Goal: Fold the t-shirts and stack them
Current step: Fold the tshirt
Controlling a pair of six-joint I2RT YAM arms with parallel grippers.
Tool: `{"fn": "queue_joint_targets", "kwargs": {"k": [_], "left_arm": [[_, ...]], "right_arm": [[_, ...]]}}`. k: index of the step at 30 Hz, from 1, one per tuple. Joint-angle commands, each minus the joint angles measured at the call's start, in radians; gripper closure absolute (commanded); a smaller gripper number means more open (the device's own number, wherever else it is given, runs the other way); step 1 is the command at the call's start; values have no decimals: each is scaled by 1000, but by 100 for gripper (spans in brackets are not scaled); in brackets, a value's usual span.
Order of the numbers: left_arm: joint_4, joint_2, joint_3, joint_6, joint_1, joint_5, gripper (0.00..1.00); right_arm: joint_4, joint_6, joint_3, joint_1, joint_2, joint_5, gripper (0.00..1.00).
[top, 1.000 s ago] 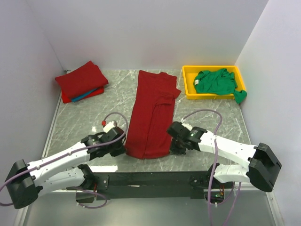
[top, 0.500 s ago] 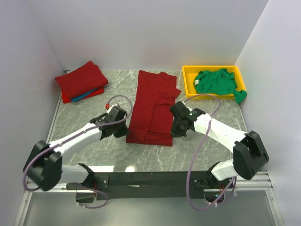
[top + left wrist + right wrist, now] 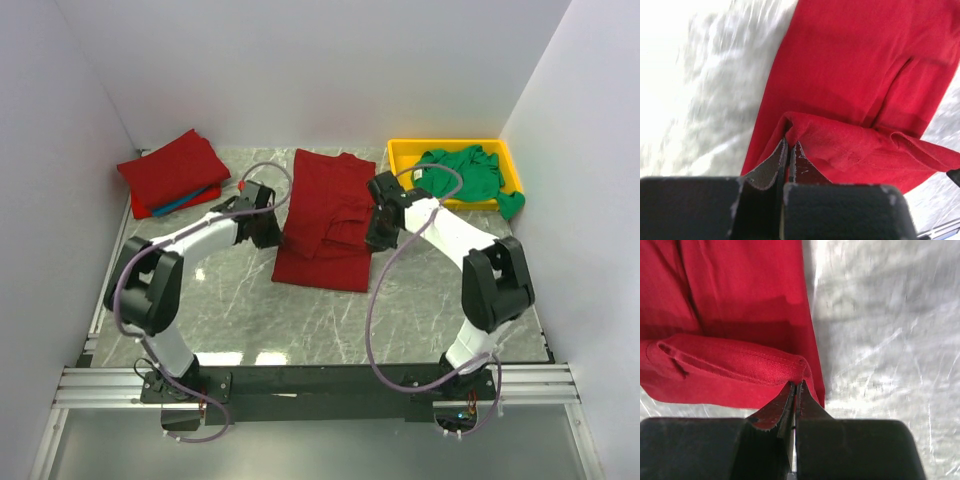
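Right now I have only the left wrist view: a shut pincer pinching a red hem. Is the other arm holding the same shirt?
Observer: Yes. The right pincer is shut on the opposite corner of that hem, on the same red shirt.
Operator: Where does the shirt lie?
Observer: In the middle of the table, lengthwise, with its collar end toward the far wall.
Operator: Are there other shirts around?
Observer: A folded red pile sits at the far left with a blue shirt peeking out underneath. A crumpled green shirt lies in the yellow tray at the far right.
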Motion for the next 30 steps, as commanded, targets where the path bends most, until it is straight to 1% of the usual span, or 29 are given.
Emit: {"fn": "queue_joint_targets", "kwargs": {"k": [1, 7, 11, 18, 20, 21, 22, 23, 24, 25, 26, 28, 29, 30], "left_arm": [[30, 67, 112, 52, 32, 60, 100], [14, 200, 253, 78, 66, 123, 99], [7, 249, 310, 83, 98, 139, 100], [-14, 348, 407, 91, 138, 206, 99], [-34, 367, 444, 97, 144, 226, 99], [-42, 376, 454, 98, 145, 232, 96], [-48, 388, 476, 100, 149, 240, 90], [-55, 393, 487, 100, 156, 248, 69], [-68, 392, 494, 103, 161, 249, 58], [-71, 387, 506, 106, 164, 246, 45], [-75, 381, 511, 111, 170, 240, 30], [-88, 361, 522, 134, 173, 235, 21], [-92, 355, 525, 143, 175, 235, 18], [-98, 350, 525, 164, 175, 238, 18]], "right_arm": [[-40, -59, 110, -35, 61, -1, 100], [-63, -86, 219, -76, 170, -12, 100], [-71, -115, 294, -96, 239, -12, 100], [-117, -137, 454, -129, 363, -12, 100], [-137, -140, 482, -138, 385, -35, 100], [-140, -140, 494, -144, 404, -39, 100], [-152, -142, 517, -147, 411, -53, 100], [-157, -145, 528, -149, 415, -58, 85], [-158, -143, 544, -150, 414, -62, 73], [-158, -145, 554, -150, 406, -62, 66], [-158, -146, 560, -149, 402, -64, 57], [-155, -154, 580, -146, 376, -55, 53], [-155, -160, 587, -141, 369, -44, 46], [-157, -166, 589, -136, 351, -41, 45]]}}
